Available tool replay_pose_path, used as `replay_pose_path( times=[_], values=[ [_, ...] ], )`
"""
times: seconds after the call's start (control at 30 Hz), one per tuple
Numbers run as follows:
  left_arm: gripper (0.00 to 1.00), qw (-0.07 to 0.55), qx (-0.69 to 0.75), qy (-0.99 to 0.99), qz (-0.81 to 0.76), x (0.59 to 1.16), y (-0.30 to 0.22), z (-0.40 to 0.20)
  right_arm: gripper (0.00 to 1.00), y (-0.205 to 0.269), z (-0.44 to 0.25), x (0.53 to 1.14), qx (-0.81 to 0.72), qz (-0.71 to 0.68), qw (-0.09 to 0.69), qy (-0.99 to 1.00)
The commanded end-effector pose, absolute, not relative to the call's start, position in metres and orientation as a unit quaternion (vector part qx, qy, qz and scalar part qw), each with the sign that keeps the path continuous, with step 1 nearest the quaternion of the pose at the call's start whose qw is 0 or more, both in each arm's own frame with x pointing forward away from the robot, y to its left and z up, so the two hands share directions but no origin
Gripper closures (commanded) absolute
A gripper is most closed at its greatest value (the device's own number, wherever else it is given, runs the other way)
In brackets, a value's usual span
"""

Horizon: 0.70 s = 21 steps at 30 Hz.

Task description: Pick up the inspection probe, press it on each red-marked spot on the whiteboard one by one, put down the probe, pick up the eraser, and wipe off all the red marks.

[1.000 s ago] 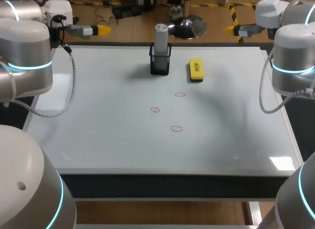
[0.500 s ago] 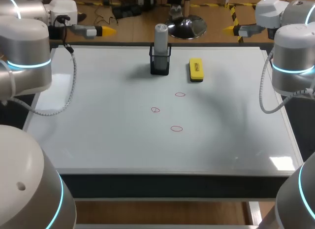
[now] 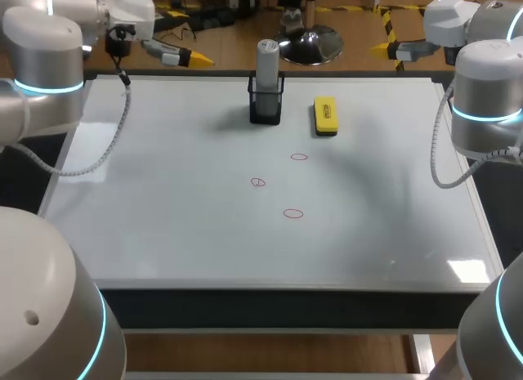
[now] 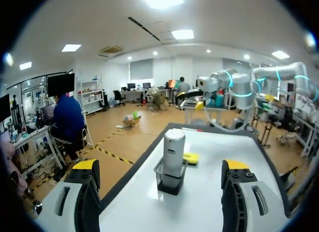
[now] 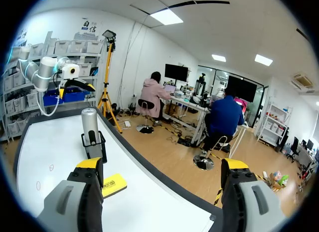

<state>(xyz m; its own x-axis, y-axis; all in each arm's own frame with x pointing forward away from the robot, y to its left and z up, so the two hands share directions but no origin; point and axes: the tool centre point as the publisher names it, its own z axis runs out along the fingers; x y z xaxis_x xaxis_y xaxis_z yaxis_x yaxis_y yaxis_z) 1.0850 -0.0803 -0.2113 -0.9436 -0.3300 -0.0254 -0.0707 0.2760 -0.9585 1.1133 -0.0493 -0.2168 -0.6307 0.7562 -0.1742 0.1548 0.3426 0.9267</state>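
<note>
Across the table, the whiteboard [image 3: 163, 241] takes up nearly the whole top. Most of it is bare, so there's plenty of room in the near half and down both sides. My left arm [image 3: 45, 61] sits at the far left corner and my right arm [image 3: 486, 94] at the far right edge, both off the board's middle. Left end effector [image 3: 189, 58] is up by the far left corner, fingers spread wide, nothing in them. Right end effector [image 3: 382, 47] is the same, wide open and empty, out by the far right corner.

The probe [image 3: 267, 60] stands upright in its black holder [image 3: 265, 109], middle of the far edge. From my left wrist it's dead ahead, lined up with the gap between my fingers but well off.

Here's the worry. That holder looks light, so if I close off-centre or come in low I could clip its rim and tip the lot. I could also lift the holder along with the probe. The far edge is close behind it, and a shove that way could push it off the board.

The eraser [image 3: 325, 116] lies just beside the holder, on its right. The gap there is tight, so a wide finger on that side could knock it. Coming from above or from the left looks safer to me.

The three red marks [image 3: 293, 213] sit mid-board, apart from each other and from everything else. A probe tip that slides instead of pressing straight down could smear them.
</note>
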Motion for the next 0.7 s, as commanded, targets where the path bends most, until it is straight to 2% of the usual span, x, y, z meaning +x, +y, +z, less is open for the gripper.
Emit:
replay_pose_path(
  times=[0.03,0.33,0.7],
  values=[
    [0.0,0.071,-0.074,0.794,-0.6,1.097,-0.095,-0.218,0.0,-0.049,-0.217,1.114,0.3,0.489,0.307,0.76],
    [0.0,0.018,-0.03,0.783,-0.621,1.1,-0.138,-0.23,0.0,-0.049,-0.217,1.114,0.3,0.489,0.307,0.76],
    [0.0,-0.016,-0.008,0.774,-0.633,1.091,-0.178,-0.242,0.0,-0.049,-0.217,1.114,0.3,0.489,0.307,0.76]
  ],
)
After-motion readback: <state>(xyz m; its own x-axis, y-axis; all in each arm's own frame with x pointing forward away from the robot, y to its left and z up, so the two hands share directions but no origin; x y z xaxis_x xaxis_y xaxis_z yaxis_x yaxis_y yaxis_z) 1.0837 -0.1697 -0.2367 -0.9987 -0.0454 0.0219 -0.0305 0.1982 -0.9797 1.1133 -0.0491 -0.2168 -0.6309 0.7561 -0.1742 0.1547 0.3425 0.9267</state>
